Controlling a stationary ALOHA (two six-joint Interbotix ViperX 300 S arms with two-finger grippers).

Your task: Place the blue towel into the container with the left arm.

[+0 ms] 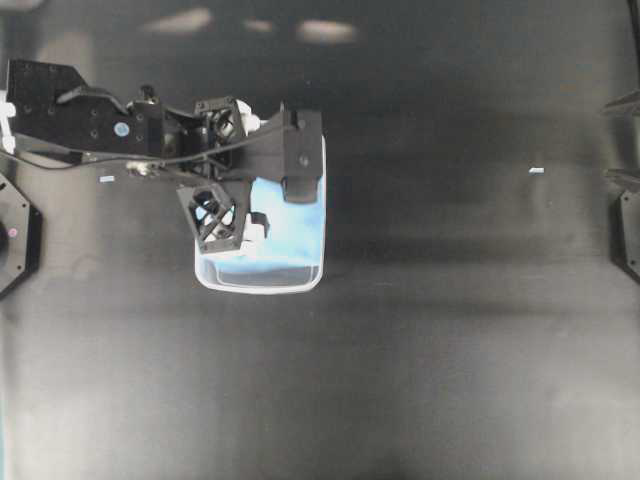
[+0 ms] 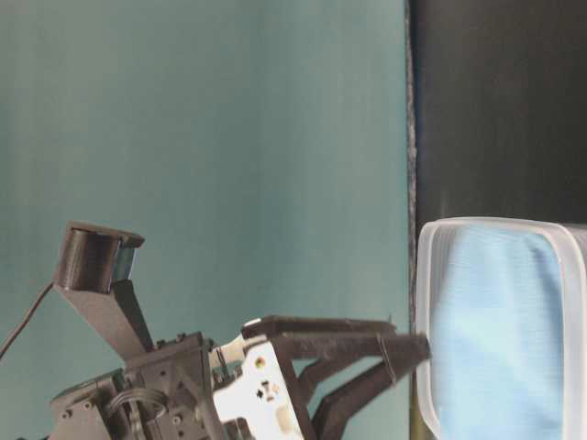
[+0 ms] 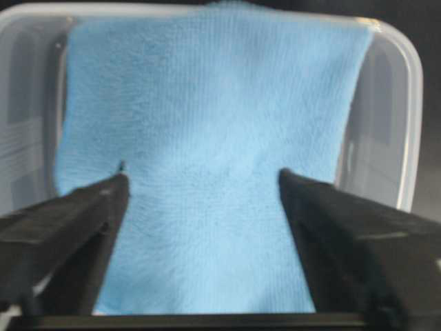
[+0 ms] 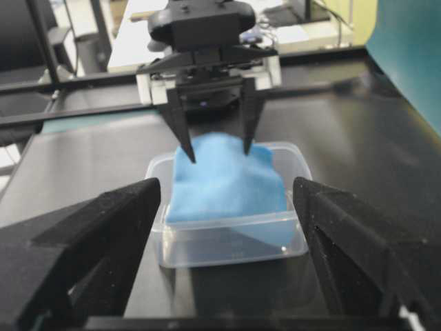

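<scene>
The blue towel (image 1: 295, 230) lies inside the container (image 1: 260, 285), bunched toward one side, with one edge riding up near the rim. My left gripper (image 1: 262, 205) hangs over the container with its jaws open and empty. In the right wrist view its fingertips sit just above the towel (image 4: 227, 172). In the left wrist view my left gripper (image 3: 203, 176) has towel (image 3: 207, 103) between and below its fingers, and the clear rim (image 3: 406, 103) frames it. My right gripper (image 4: 226, 189) is open and empty, well back from the container's wall (image 4: 227, 241).
The black table runs all round the tub. Small white scraps lie on it (image 1: 536, 170) and beside the left arm (image 1: 107, 178). Parts of the right arm show at the right edge (image 1: 625, 220). A teal backdrop (image 2: 229, 183) stands behind.
</scene>
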